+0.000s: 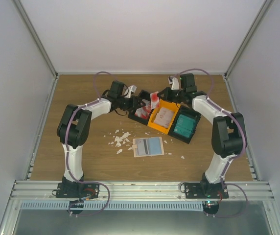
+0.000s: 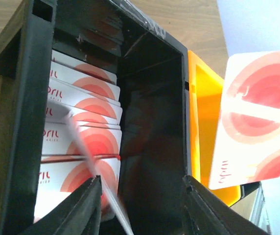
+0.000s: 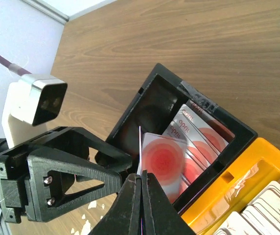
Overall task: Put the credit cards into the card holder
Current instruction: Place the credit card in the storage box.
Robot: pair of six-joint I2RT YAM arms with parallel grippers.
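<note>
Black bin [image 2: 17, 122]: card stack [image 2: 91, 88] fills one half, other half free ahead of L end effector [image 2: 140, 196].

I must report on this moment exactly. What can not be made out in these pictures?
- Top view: the beige-tan folding card holder is too small; whether its pockets hold cards is unclear.
- Left wrist view: the frame edge cuts off the raised white plastic card with red round marks; what grips it is unseen.
- Right wrist view: the shut right pincer hides part of that card's lower edge.
</note>
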